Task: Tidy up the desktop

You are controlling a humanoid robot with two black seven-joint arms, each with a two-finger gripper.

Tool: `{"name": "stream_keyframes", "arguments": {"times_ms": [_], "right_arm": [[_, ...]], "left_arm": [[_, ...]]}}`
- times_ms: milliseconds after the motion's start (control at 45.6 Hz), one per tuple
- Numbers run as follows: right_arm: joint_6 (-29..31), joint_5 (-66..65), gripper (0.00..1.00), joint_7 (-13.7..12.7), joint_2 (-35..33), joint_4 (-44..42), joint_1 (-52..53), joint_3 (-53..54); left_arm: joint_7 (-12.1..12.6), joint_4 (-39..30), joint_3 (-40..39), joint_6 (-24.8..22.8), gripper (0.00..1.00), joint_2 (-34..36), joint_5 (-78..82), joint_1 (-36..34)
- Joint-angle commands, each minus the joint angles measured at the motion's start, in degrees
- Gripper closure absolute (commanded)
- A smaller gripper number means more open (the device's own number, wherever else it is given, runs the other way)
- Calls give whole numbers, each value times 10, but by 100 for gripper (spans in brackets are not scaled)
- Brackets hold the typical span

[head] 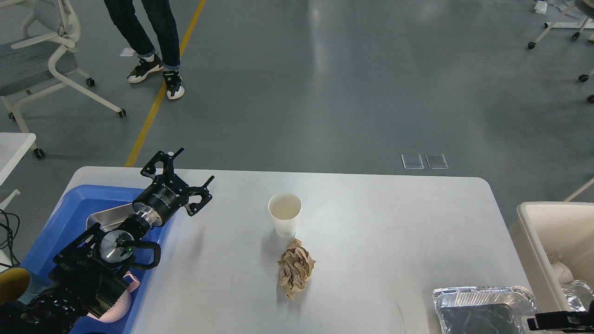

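The white desktop (380, 222) fills the lower view. A white paper cup (284, 214) stands upright near its middle. A crumpled brown paper ball (295, 268) lies just in front of the cup. My left gripper (196, 164) is open and empty, raised over the desktop's far left beside the blue tray (69, 208), well left of the cup. Only a black bit of my right gripper (559, 320) shows at the bottom right corner.
The blue tray holds a metal dish (106, 218) and a pink object (118, 304). A foil tray (485, 308) sits at the desktop's front right. A cream-white bin (533, 241) stands to the right. A person's legs (153, 41) and chairs (41, 60) are beyond.
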Motion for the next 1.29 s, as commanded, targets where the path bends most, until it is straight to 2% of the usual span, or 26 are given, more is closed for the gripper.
{"name": "stream_keyframes", "arguments": {"times_ms": [0, 176, 571, 636, 680, 834, 1119, 1273], "right_arm": [[0, 22, 0, 0, 16, -20, -5, 0], [0, 28, 0, 2, 45, -51, -13, 0], [-9, 30, 0, 4, 60, -52, -15, 0], [-16, 30, 3, 4, 61, -53, -15, 0], [-19, 30, 9, 4, 61, -53, -16, 0], [-23, 30, 49, 5, 60, -51, -19, 0], [-28, 29, 99, 16, 60, -51, -34, -1], [-30, 28, 100, 19, 63, -51, -40, -1]], "left_arm": [[0, 0, 0, 1, 3, 0, 0, 1], [0, -1, 0, 0, 3, 2, 0, 5], [-1, -2, -1, 3, 3, 2, 0, 8], [0, -2, 0, 3, 3, 3, 0, 8], [-1, -2, 0, 3, 3, 4, 0, 8], [-1, -2, 0, 3, 3, 4, 0, 8], [-1, -2, 0, 5, 3, 2, 0, 8], [-1, -2, 0, 5, 3, 3, 0, 9]]}}
